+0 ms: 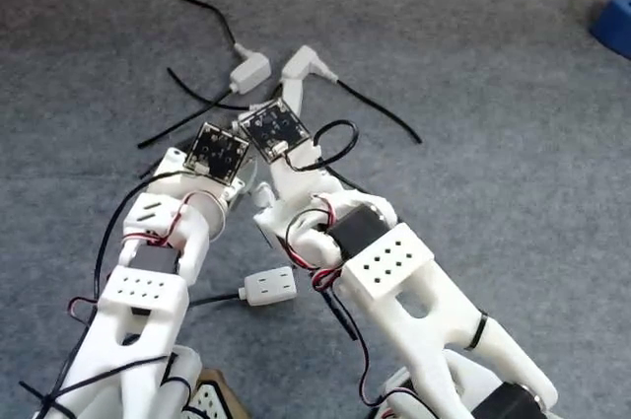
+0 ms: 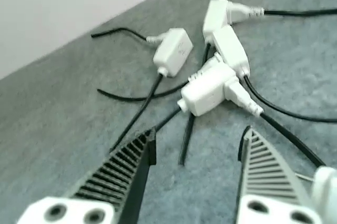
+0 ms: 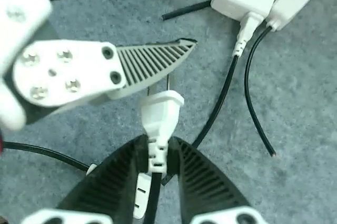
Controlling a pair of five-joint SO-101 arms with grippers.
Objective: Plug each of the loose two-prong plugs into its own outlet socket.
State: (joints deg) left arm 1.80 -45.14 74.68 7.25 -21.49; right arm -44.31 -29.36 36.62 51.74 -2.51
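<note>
One white two-prong plug (image 3: 162, 112) is clamped at its cord end between the fingers of the right gripper (image 3: 159, 147), with its prongs pointing toward a ribbed finger of the left gripper (image 2: 197, 147). The left gripper's jaws stand wide apart, low over the grey carpet (image 1: 513, 143). Just beyond lie several white connectors (image 2: 210, 91) on black cords, some touching, and a white socket block (image 1: 270, 286) lies between the two arms.
</note>
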